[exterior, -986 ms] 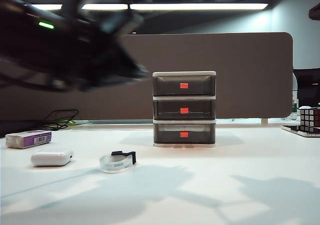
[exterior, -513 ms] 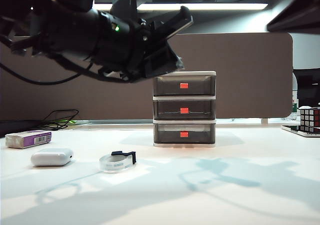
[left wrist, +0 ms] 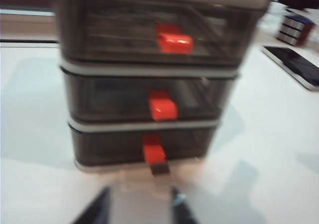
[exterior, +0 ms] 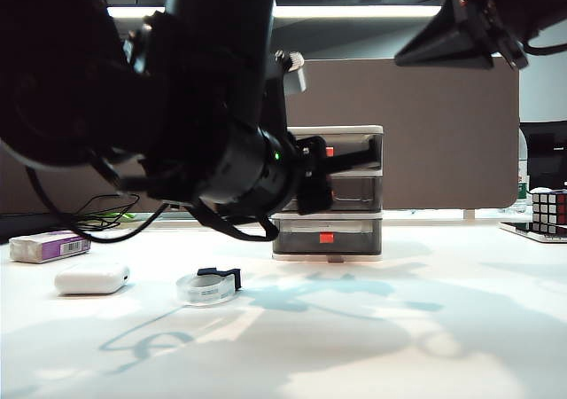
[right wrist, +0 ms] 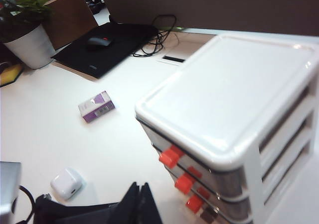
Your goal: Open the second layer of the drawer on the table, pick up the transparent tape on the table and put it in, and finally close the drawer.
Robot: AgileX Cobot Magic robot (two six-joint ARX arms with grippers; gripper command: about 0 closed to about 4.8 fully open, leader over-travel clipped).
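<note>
The drawer [exterior: 354, 239] stands mid-table, a white-framed cabinet with three smoky grey layers, all shut. My left arm covers its left part. The second layer [exterior: 359, 193] shows its red-orange handle [left wrist: 162, 106] in the left wrist view. My left gripper [left wrist: 139, 206] faces the cabinet front, open and empty, a short way off the lowest handle; in the exterior view the left gripper [exterior: 345, 164] overlaps the upper drawers. The transparent tape [exterior: 208, 285] lies on the table [exterior: 425, 328] left of the cabinet. My right gripper [exterior: 407, 58] hangs shut above the cabinet's right; its tips [right wrist: 139, 199] meet.
A white rounded case [exterior: 91, 278] and a purple box [exterior: 49, 246] lie at the left. A Rubik's cube [exterior: 549, 208] and a dark flat device [left wrist: 296, 64] sit at the right. A potted plant [right wrist: 30, 45] and black pad with mouse [right wrist: 104, 47] are behind.
My left arm swung down and right from above the cabinet's left to face its drawers, and its jaws opened. My right arm came down into view at the top right.
</note>
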